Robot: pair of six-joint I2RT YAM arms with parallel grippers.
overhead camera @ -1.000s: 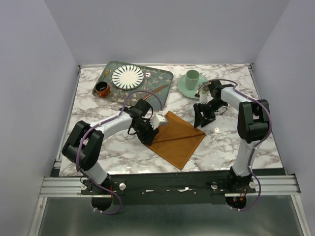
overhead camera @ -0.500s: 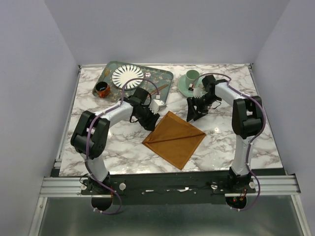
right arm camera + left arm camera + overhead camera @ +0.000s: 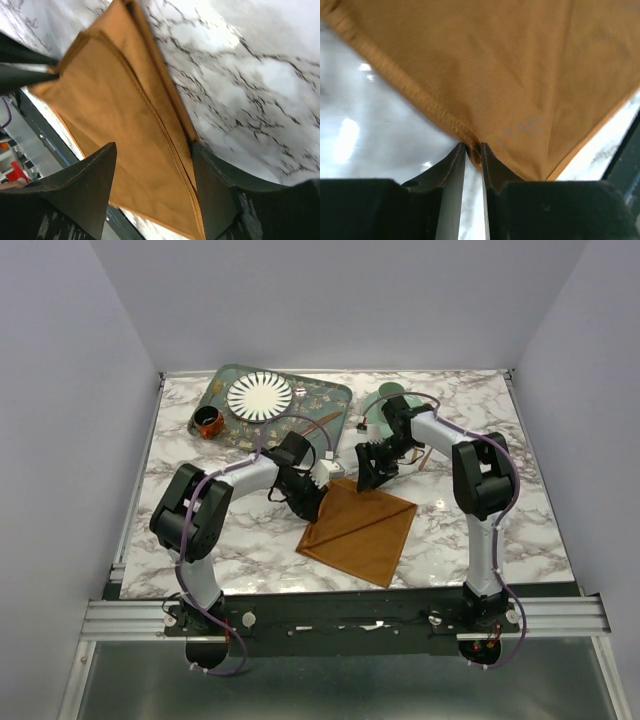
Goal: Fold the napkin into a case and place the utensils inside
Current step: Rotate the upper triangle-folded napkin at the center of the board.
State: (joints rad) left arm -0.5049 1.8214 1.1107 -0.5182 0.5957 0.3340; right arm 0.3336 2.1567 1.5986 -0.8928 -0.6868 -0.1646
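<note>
Both arms have drawn inward since half a second ago. The right gripper (image 3: 372, 472) has left the far-right part of the marble table (image 3: 530, 530) and hangs, jaws spread, over the far corner of the soft rust-orange square cloth napkin (image 3: 362, 532), which lies mid-table towards the near edge. At the napkin's left hem the left gripper (image 3: 308, 498) is pressed together, with cloth caught between its fingertips.

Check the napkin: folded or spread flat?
Partly folded. The napkin shows a diagonal crease from above, and the right wrist view shows one hemmed layer lying over another. The left gripper pinches its edge.
</note>
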